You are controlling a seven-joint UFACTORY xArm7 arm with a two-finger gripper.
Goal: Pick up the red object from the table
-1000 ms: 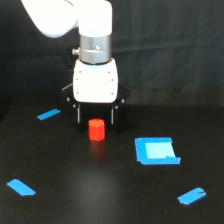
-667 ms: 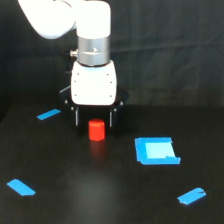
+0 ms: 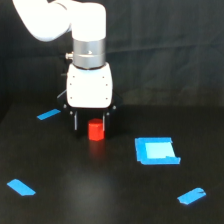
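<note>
Gripper (image 3: 90,126) open astride the red object (image 3: 96,130) on the desk (image 3: 100,190); closing off-centre, we risk tipping it.

Matte red object (image 3: 96,130), slightly glossy black table (image 3: 100,190), smooth white plastic-looking tool (image 3: 90,122)

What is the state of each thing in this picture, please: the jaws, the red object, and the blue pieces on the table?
gripper: jaws open, one on each side of the red object, not closed on it
red object: upright on the table, between the jaws, not lifted
blue square: lying flat, apart from the gripper
blue tape strips: lying flat on the table, untouched
</note>
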